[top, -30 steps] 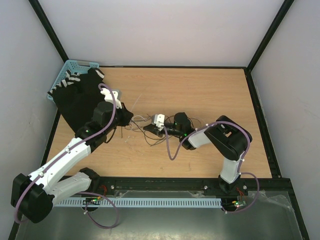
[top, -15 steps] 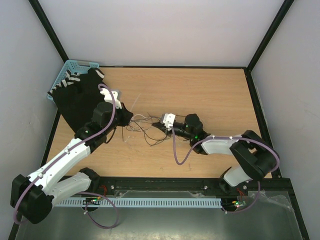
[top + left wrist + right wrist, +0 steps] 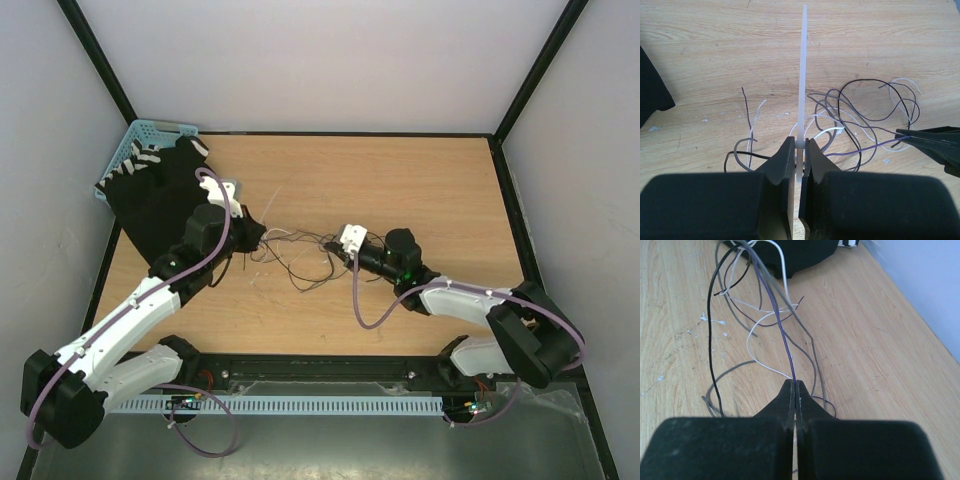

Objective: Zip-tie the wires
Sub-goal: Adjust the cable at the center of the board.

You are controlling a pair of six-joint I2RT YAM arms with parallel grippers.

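Note:
The wires [image 3: 296, 262] lie in a loose tangle of thin dark, grey, white and purple strands at the middle of the table. My left gripper [image 3: 800, 146] is shut on a white zip tie [image 3: 802, 65], which sticks straight out ahead over the wood, just left of the wires [image 3: 860, 107]. My right gripper [image 3: 796, 384] is shut on one purple wire [image 3: 781, 332], which runs taut from its tips back into the tangle [image 3: 755, 305]. Seen from above, the left gripper [image 3: 262, 236] and the right gripper [image 3: 332, 252] face each other across the tangle.
A black cloth [image 3: 150, 205] covers the table's left side and part of a blue basket [image 3: 152, 130] at the back left corner. Black frame posts [image 3: 535, 70] stand at the far corners. Small white specks [image 3: 705, 319] dot the wood.
My right arm has drawn back to the right, its gripper sliding rightward and pulling strands of the tangle with it. The left arm and the zip tie have stayed put.

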